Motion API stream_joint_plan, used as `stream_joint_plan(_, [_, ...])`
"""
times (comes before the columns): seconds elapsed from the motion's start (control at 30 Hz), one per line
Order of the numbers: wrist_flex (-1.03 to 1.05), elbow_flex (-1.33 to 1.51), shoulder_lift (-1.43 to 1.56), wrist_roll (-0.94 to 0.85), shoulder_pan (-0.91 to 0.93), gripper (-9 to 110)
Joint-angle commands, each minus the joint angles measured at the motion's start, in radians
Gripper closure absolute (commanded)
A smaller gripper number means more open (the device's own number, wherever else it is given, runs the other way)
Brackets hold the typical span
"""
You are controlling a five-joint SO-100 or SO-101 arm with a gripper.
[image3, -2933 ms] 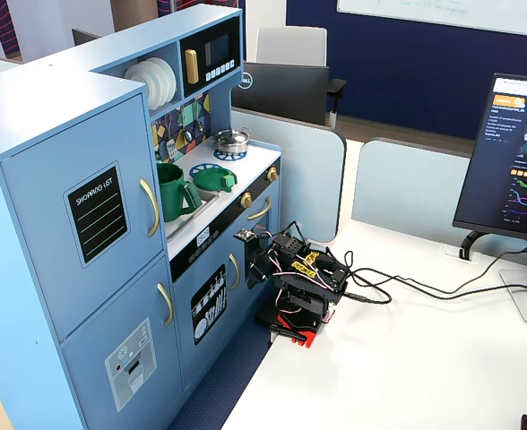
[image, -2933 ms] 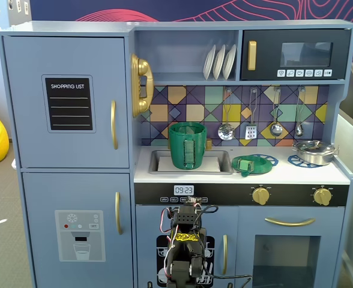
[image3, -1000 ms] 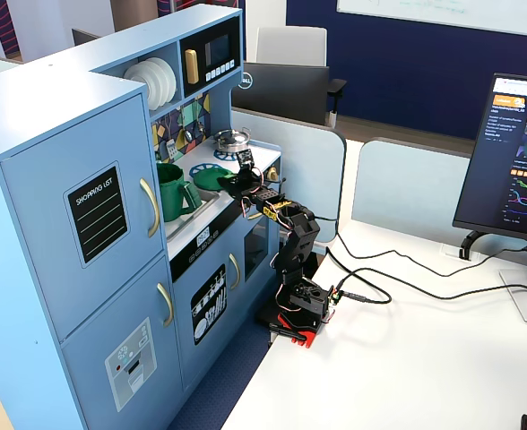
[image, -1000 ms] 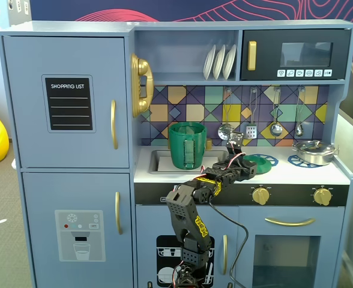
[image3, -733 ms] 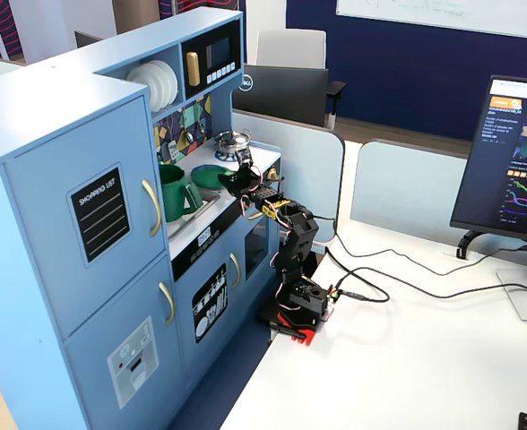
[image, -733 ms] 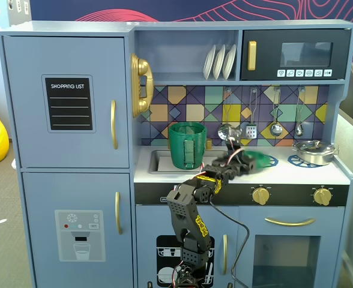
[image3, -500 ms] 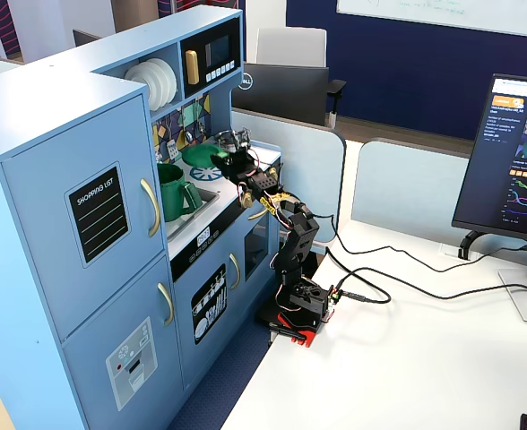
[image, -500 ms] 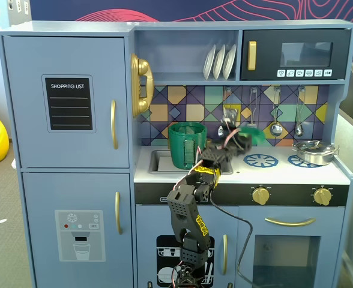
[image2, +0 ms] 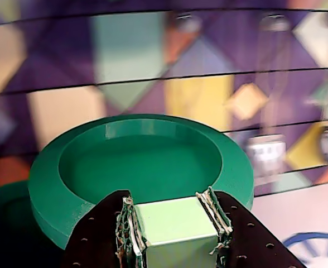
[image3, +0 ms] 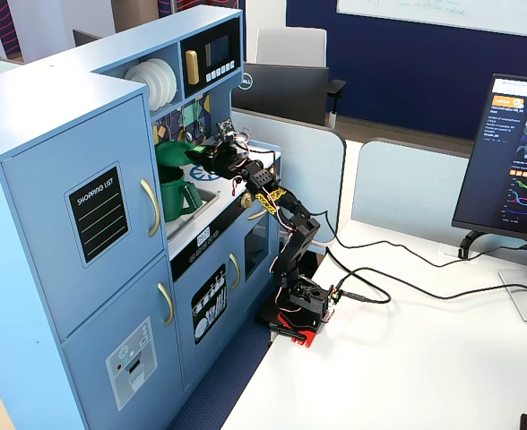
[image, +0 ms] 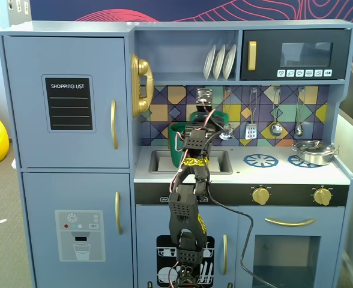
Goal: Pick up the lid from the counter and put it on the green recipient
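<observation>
**Now the lid is held in the air**

Clearly the gripper is clamped on the light-green knob of the lid, as the wrist view shows. In a fixed view the lid is above the counter, higher than the green recipient standing in the sink.

Even, shadowless room light fills both fixed views, and the toy kitchen stands sharp, with faint sheen on the silver pot and a bright monitor glowing to its right. In the wrist view the lid is fairly crisp, but the tiled backsplash behind it is blurred, its lines bowed by the lens.
</observation>
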Motion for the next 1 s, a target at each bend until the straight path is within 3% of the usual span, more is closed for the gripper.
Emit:
stream_joint_plan(0.0, [0.025,-0.091,0.086,0.008,-0.077,102])
stream_joint_plan(0.9, [0.035,0.074,0.109,-0.064,-0.149,102])
stream_joint_plan(0.97, [0.008,0.074,0.103,-0.051,-0.152,89])
